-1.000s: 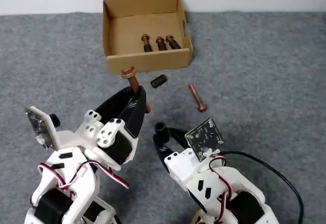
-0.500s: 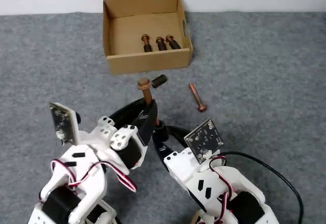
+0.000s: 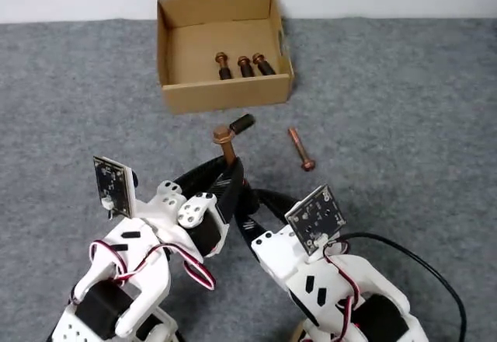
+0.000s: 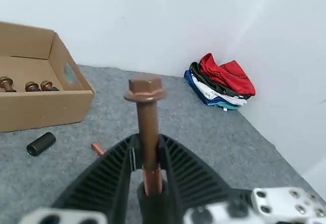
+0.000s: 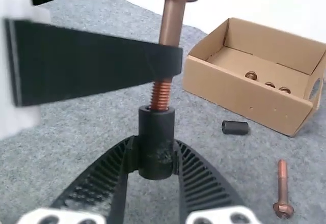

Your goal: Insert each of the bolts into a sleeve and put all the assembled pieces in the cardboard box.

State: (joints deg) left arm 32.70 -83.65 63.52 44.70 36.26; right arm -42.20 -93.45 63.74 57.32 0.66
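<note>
One bolt (image 4: 147, 113) in left hand (image 4: 148, 143), tip in sleeve (image 5: 156, 132) in right hand (image 5: 154, 155)

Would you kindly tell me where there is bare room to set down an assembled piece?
Inside the cardboard box, the left half is bare; three assembled pieces crowd its right front. The mat is bare left of the box and right of the loose bolt. Crowded before the box: loose sleeve, left end effector, right end effector.

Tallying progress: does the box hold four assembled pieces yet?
No, just three pieces lie side by side in the box.
</note>
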